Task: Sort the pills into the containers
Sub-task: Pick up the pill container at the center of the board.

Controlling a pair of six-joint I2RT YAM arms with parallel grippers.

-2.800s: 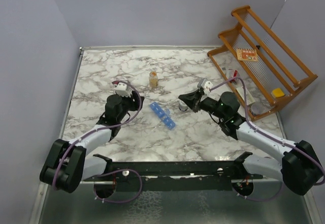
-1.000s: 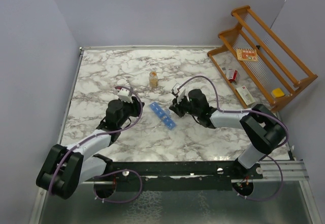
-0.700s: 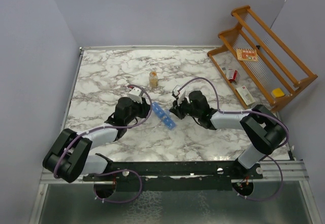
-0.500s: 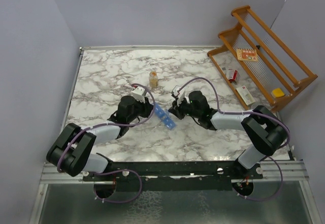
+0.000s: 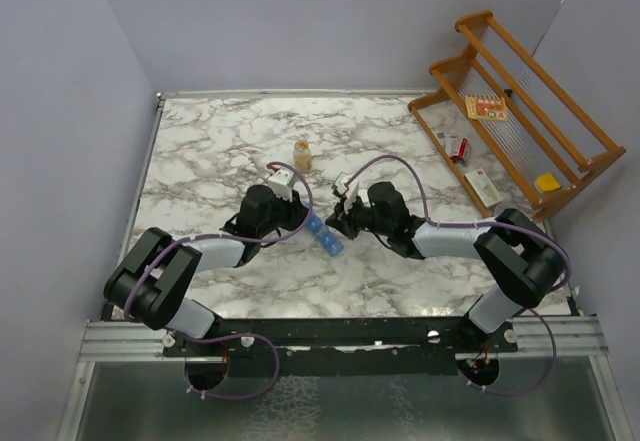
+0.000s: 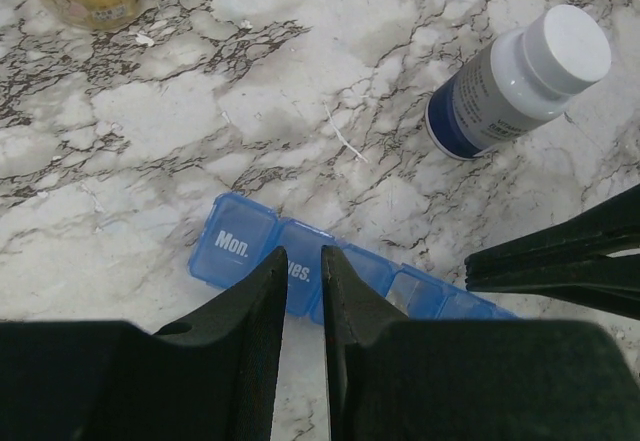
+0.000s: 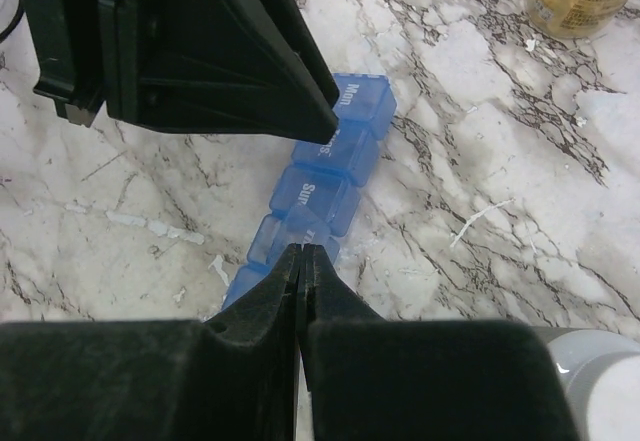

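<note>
Bright, diffuse light is falling evenly over the marble table (image 5: pixel 200 151); shadows are showing soft. In wrist views, dark fingers (image 6: pixel 240 351) at 6 o'clock are reading underexposed, slightly soft.

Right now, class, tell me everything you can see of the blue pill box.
The pill box is a narrow strip of joined, lidded compartments in translucent blue plastic, with white day names on top. It lies flat on the marble table. The left tool, tips narrowly parted, is at its second compartment; the shut right tool points at one further along.
</note>
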